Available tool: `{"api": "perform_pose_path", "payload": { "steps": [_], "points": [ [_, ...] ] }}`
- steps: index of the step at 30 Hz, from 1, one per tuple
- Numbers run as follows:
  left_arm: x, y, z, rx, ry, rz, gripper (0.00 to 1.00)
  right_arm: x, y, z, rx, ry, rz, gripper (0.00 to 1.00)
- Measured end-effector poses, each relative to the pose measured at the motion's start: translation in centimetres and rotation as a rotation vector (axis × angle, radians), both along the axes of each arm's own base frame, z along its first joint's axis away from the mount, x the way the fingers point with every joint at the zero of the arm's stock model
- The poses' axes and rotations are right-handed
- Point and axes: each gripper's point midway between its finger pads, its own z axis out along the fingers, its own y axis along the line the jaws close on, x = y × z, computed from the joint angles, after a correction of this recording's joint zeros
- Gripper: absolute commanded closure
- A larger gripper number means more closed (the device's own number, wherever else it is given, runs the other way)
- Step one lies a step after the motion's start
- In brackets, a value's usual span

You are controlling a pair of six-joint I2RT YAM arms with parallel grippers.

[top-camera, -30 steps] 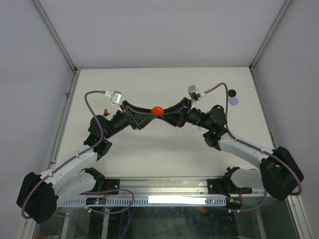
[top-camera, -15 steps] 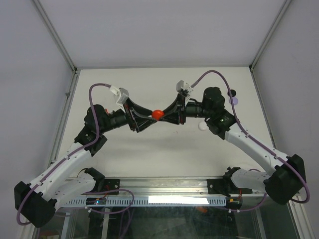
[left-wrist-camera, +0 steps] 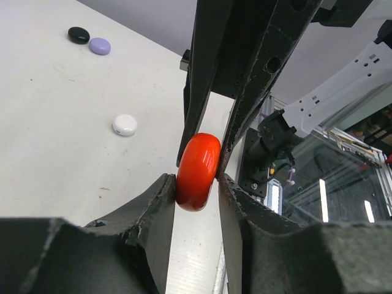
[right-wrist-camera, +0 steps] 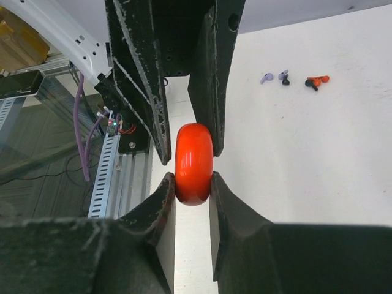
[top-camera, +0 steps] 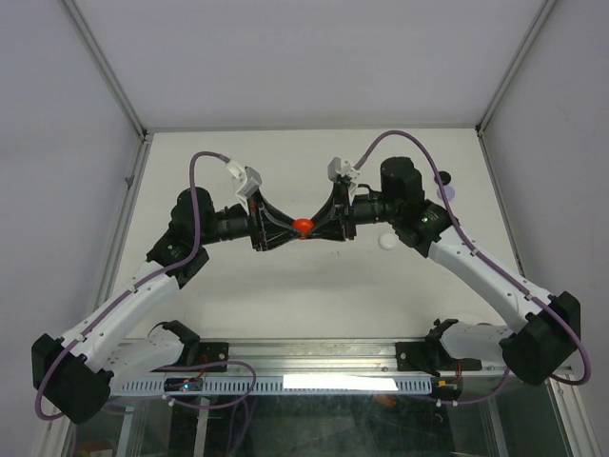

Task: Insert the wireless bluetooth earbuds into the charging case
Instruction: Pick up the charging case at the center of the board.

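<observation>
red glossy round charging case (top-camera: 303, 227) hangs in the air over the white table (top-camera: 285, 305), midway between the arms and edge-on to both wrist cameras. left gripper (left-wrist-camera: 197, 184) is closing on it across its two flat faces. right gripper (right-wrist-camera: 193, 184) is clamped on the same faces from the opposite side, and only its two fingers bear on the one disc. judged step: a two-handed hold to get the shut case open, since no earbud can go in yet. to do it well, one gripper should anchor while the other works the lid half. both squeezing the same faces would likely keep it shut, and the glossy shell could squirt out if a pinch sits off centre. no seam or hinge shows, so i cannot tell which half is the lid. the left wrist and top external views show a white round case (left-wrist-camera: 124, 125), a lavender round case (left-wrist-camera: 100, 45) and a black round case (left-wrist-camera: 78, 35) lying on the table, well apart from the hold. only the right wrist view shows the small stemmed earbuds (right-wrist-camera: 283, 77), lavender and orange-red, grouped on the table far from the case.
</observation>
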Motion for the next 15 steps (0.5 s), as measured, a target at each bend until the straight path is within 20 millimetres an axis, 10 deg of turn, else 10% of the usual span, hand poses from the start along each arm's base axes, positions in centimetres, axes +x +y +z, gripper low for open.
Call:
{"api": "perform_pose_path", "payload": {
  "steps": [8, 15],
  "points": [
    [-0.34, -0.09, -0.58, 0.022, 0.008, -0.038, 0.99, -0.49, -0.03, -0.51, -0.021, 0.015, 0.037, 0.87],
    [-0.33, -0.06, -0.37, 0.009, -0.006, -0.035, 1.00, -0.41, 0.03, -0.51, 0.005, 0.010, 0.023, 0.55]
  ]
}}
